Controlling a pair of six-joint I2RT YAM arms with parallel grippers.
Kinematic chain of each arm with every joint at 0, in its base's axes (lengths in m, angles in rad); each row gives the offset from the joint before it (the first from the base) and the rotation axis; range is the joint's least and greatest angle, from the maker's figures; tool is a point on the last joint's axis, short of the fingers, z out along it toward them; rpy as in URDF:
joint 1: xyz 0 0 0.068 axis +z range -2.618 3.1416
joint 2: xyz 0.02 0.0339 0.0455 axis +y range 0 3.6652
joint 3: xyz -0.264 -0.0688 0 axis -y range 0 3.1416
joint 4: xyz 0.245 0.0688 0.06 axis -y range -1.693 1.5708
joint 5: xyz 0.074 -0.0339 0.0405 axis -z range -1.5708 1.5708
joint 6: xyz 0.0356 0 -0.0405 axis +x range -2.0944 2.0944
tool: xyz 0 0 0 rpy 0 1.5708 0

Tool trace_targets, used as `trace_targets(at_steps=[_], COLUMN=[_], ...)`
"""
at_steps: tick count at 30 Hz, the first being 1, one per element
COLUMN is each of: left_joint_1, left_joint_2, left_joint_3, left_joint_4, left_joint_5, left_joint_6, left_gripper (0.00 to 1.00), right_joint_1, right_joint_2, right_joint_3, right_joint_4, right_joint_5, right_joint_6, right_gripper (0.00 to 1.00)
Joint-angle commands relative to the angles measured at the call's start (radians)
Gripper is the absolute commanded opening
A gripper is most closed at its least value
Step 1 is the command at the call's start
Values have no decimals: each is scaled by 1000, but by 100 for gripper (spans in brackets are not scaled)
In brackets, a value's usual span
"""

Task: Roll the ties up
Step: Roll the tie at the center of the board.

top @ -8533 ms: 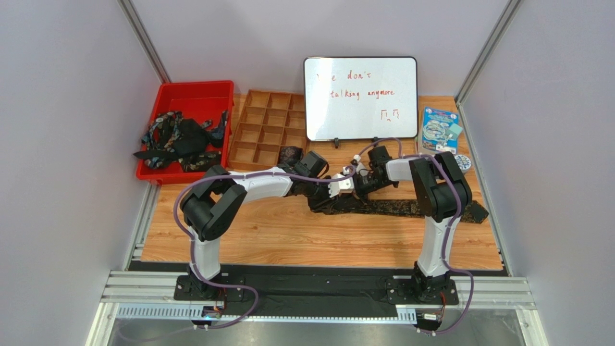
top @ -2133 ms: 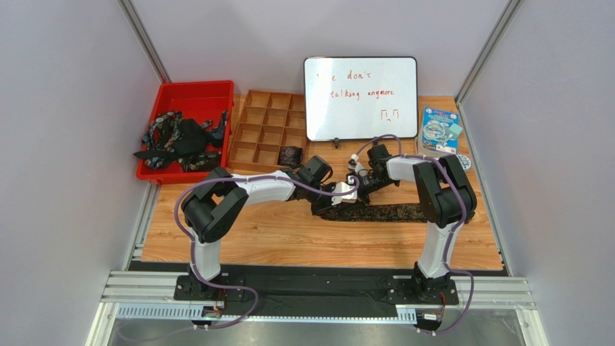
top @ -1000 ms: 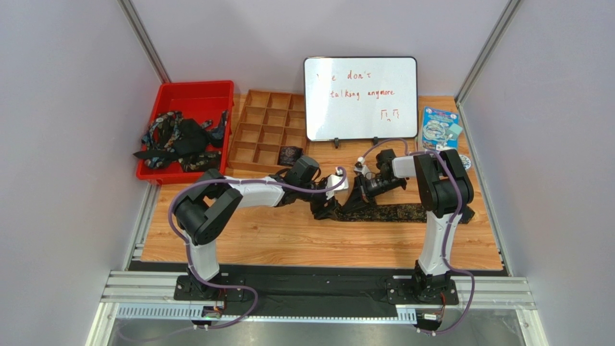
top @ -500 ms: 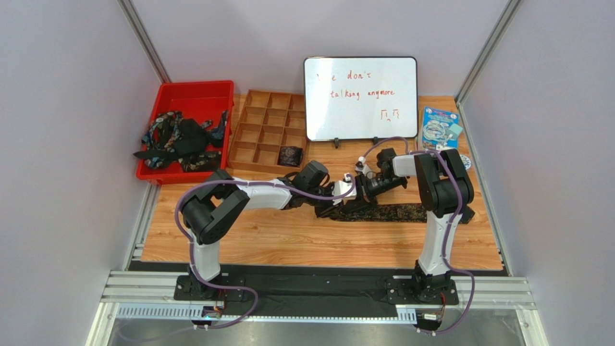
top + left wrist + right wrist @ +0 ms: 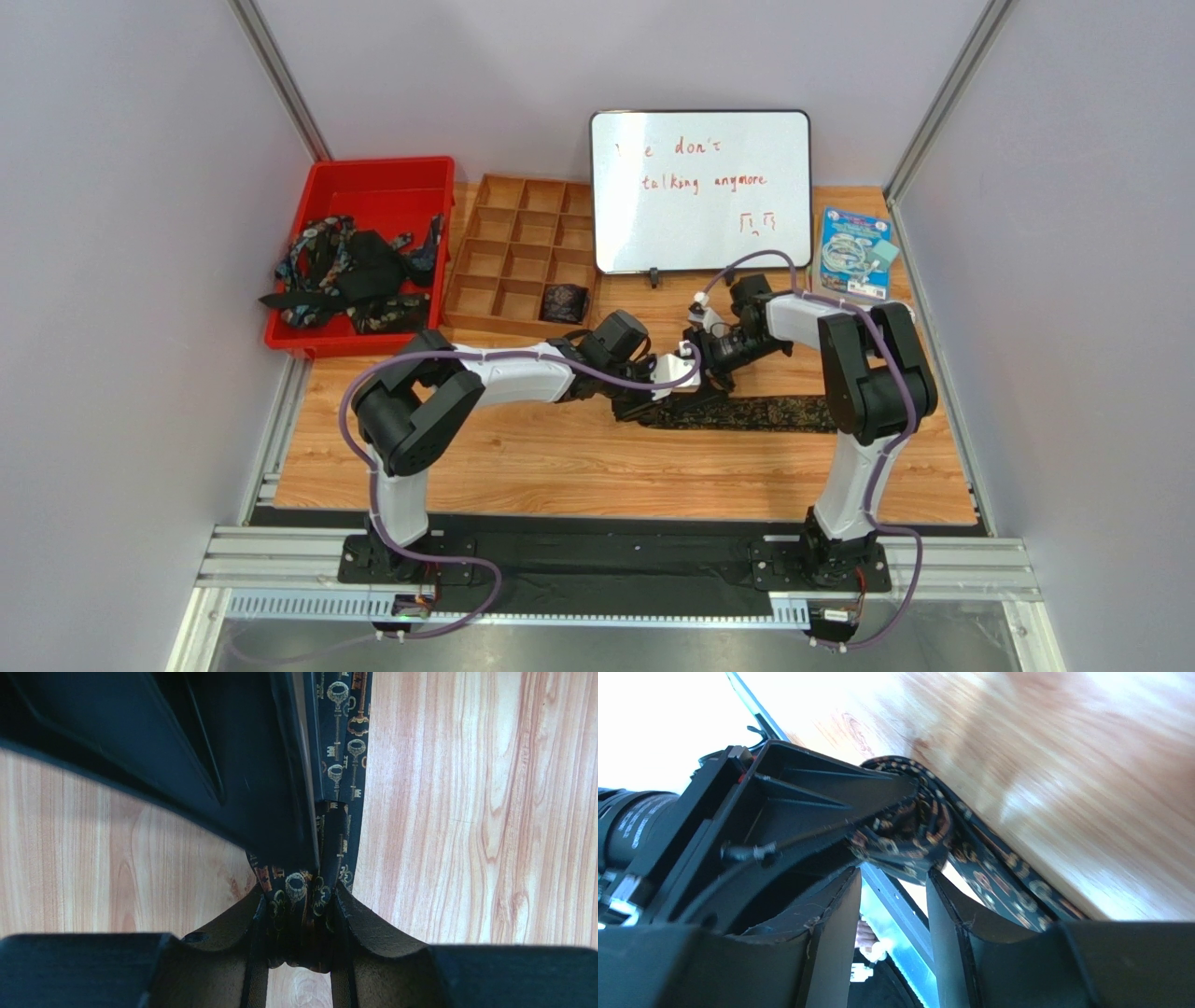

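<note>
The table (image 5: 561, 469) was walled in by grey panels on the left, back and right. Its near half, between the arm bases and the work, was bare wood. At the back edge stood a whiteboard (image 5: 700, 189). Its red handwriting read "e don't" over "talking anymore", the start of the first line being faint, with small marks below that I could not read. A red bin (image 5: 368, 185) filled the back left corner, overhanging the table's left edge, and held a heap of loose ties (image 5: 344, 273). Just beside it lay a wooden tray (image 5: 512, 238) of small compartments.

One tie (image 5: 765, 410) lay flat across the middle, running right toward the right arm. Its left end was wound into a roll where the two claws met. The left wrist view showed it printed with gold keys (image 5: 344, 742). A blue packet (image 5: 856, 252) sat at the back right, its print too small to read. A dark coil (image 5: 565, 301) sat in the tray's near right compartment.

The left claw (image 5: 302, 931) was clenched on the tie's rolled end. The right claw (image 5: 889, 903) had its fingers (image 5: 948, 931) apart with the roll at their tips; I cannot tell whether they pressed on it.
</note>
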Motion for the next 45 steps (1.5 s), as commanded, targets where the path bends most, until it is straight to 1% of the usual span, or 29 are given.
trace_targets(at_steps=[1, 3, 5, 6, 7, 9, 10, 12, 14, 16, 17, 18, 21, 26, 31, 37, 41, 44, 45], left_joint_1=[-2, 0, 0, 0, -2, -2, 0, -2, 1, 4, 17, 23, 50, 63, 61, 57, 32, 6, -2], left_joint_2=[44, 46, 47, 49, 50, 50, 47, 44, 31, 0, -14, -29, -74, -126, -95, -8, 37, 67, 81], left_joint_3=[-3, -3, -3, -3, -1, 0, 0, -1, -6, -24, -32, -40, -53, -84, -75, -17, 8, 39, 48], left_joint_4=[-121, -123, -124, -124, -124, -126, -127, -132, -132, -110, -101, -90, -58, 46, 138, 198, 209, 178, 166], left_joint_5=[-55, -57, -55, -53, -53, -52, -50, -47, -40, -37, -6, 8, 74, 138, 198, 206, 181, 148, 135], left_joint_6=[33, 31, 31, 30, 28, 30, 30, 30, 24, 16, 5, -5, -38, -79, -117, -127, -107, -93, -91], left_gripper=[31, 31, 32, 32, 33, 34, 35, 38, 41, 48, 51, 57, 64, 72, 76, 77, 75, 66, 57], right_joint_1=[43, 46, 47, 49, 49, 49, 49, 41, 34, 17, 11, -5, -32, -58, -85, -103, -105, -106, -105], right_joint_2=[-6, 9, 32, 42, 51, 74, 82, 92, 94, 100, 105, 115, 141, 190, 217, 232, 240, 244, 247], right_joint_3=[4, 9, 12, 13, 10, 9, 9, 6, -4, -5, -7, -7, -10, -7, -10, -16, -17, -17, -14], right_joint_4=[79, 99, 118, 119, 119, 113, 100, 90, 84, 63, 54, 46, 18, -19, -31, -43, -45, -42, -40], right_joint_5=[14, 17, 17, 16, 14, 22, 22, 33, 36, 37, 37, 37, 31, 13, 37, 80, 89, 88, 86], right_joint_6=[59, 79, 92, 93, 95, 83, 77, 66, 64, 44, 35, 26, -8, -63, -88, -112, -126, -129, -128], right_gripper=[43, 43, 39, 36, 26, 17, 8, 0, 0, 0, 0, 0, 0, 0, 0, 0, 0, 0, 0])
